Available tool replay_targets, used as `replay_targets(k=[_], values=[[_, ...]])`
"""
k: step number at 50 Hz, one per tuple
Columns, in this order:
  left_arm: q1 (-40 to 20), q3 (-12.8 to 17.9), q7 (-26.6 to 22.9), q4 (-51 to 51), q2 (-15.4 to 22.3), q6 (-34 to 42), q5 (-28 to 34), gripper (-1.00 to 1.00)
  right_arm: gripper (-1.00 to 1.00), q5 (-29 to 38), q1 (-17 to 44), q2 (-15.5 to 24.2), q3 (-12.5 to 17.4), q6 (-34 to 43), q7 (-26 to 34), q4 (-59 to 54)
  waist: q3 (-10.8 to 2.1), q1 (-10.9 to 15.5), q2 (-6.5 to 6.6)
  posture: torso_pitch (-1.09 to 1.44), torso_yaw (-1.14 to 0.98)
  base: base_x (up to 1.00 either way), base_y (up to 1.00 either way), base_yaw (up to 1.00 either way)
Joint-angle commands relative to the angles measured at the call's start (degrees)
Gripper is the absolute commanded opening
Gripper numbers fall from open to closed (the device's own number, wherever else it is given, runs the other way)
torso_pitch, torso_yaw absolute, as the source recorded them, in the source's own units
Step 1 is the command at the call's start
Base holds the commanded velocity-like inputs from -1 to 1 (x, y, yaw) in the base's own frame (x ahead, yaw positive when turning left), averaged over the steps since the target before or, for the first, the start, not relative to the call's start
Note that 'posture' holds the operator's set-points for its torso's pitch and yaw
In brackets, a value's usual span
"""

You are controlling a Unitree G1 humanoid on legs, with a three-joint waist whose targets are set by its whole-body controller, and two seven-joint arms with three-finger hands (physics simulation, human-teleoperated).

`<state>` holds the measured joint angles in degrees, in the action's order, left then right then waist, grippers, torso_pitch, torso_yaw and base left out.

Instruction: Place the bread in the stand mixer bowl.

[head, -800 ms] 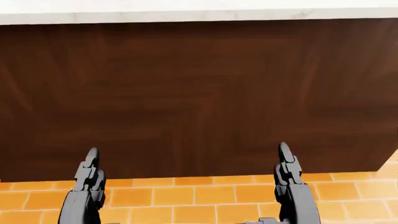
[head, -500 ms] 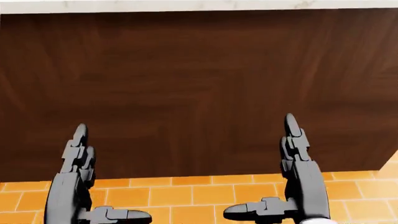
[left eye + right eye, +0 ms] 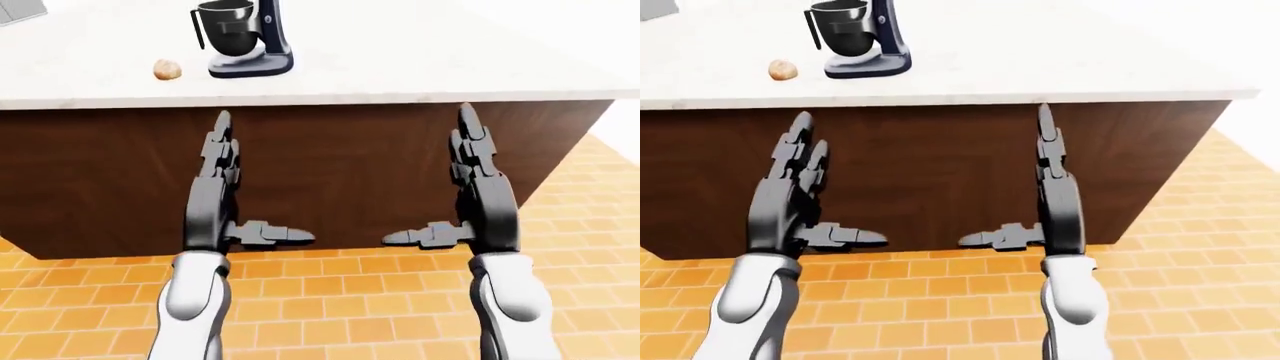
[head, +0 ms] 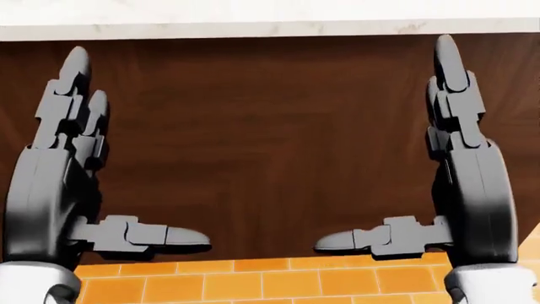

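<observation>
Nothing done yet: bread point(image 3: 167, 70) lies on the bench point(image 3: 400, 67) at nine o'clock of the stand mixer bowl point(image 3: 227, 26); my left hand point(image 3: 222, 196) and right hand point(image 3: 470, 193) are spread, empty.

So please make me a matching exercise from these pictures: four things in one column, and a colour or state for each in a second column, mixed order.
Things:
1. bread
2. stand mixer bowl
3. left hand
4. floor

Colour or state:
A. orange tiles
B. fingers spread open, holding nothing
C. small and tan, lying alone on the white counter
D. dark, seated in the mixer, nothing visible in it

Pairs: 1-C, 2-D, 3-B, 4-A
</observation>
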<state>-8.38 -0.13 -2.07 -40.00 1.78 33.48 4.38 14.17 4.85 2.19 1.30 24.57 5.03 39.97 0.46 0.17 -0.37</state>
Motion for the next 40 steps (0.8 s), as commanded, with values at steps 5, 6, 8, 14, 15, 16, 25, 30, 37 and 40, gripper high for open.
replay_targets(k=[5,6,8,14,15,16,25,30,37,40], values=[[-1.2,0.6,-0.3,-3.6,-0.1,1.7,0.8,1.0,1.0,-0.3,0.2,0.0,1.7,-1.1,-0.9,-0.3,-1.28,0.0,0.37,0.0,0.0,0.0,0.02,0.0],[-1.1,0.7,-0.4,-3.7,-0.1,1.7,0.7,1.0,1.0,-0.4,0.2,0.1,1.8,-1.2,-1.0,-0.5,-0.45,0.0,0.14,0.0,0.0,0.0,0.12,0.0],[-0.4,0.9,-0.4,-3.2,-0.2,0.7,0.5,1.0,1.0,-0.5,0.3,0.1,1.8,-1.4,-1.3,-1.1,0.14,-0.1,0.15,0.0,0.0,0.0,0.16,0.0],[-0.9,1.7,-0.4,-3.0,0.2,1.0,0.0,1.0,1.0,-0.9,0.3,0.2,2.0,-1.7,-1.8,-2.4,0.69,-0.3,2.53,0.0,0.0,0.0,0.17,0.0],[-0.9,1.7,-0.4,-3.0,0.2,1.0,0.0,1.0,1.0,-0.8,0.4,0.2,1.9,-1.6,-1.9,-2.4,0.57,-0.2,2.4,0.0,0.0,0.0,0.17,0.0],[-0.8,1.7,-0.3,-3.1,0.2,1.0,0.0,1.0,1.0,-0.7,0.4,0.2,1.8,-1.3,-1.9,-2.1,0.72,-0.3,2.49,0.0,0.0,0.0,0.17,0.0],[-0.9,2.4,-0.4,-3.9,0.6,1.4,-0.1,1.0,1.0,-0.4,0.3,0.1,1.4,-0.6,-1.9,-1.7,0.69,-0.2,-3.3,0.0,0.0,0.0,0.18,0.0],[-0.7,2.4,-0.4,-3.7,0.7,0.8,0.3,1.0,1.0,-0.1,0.3,0.1,1.3,-0.1,-1.8,-1.2,0.0,-0.5,-2.28,0.0,0.0,0.0,0.18,0.0],[-0.4,2.8,-0.7,-3.8,0.8,0.6,0.2,1.0,1.0,0.1,0.4,0.0,1.1,0.4,-1.8,-0.8,0.33,-0.6,4.49,0.0,0.0,0.0,0.19,0.0],[-0.3,2.9,-0.6,-2.6,0.8,-0.4,0.3,1.0,1.0,0.0,0.4,0.0,1.1,0.5,-1.7,-0.6,0.78,-0.2,4.41,0.0,0.0,0.0,0.19,0.0]])
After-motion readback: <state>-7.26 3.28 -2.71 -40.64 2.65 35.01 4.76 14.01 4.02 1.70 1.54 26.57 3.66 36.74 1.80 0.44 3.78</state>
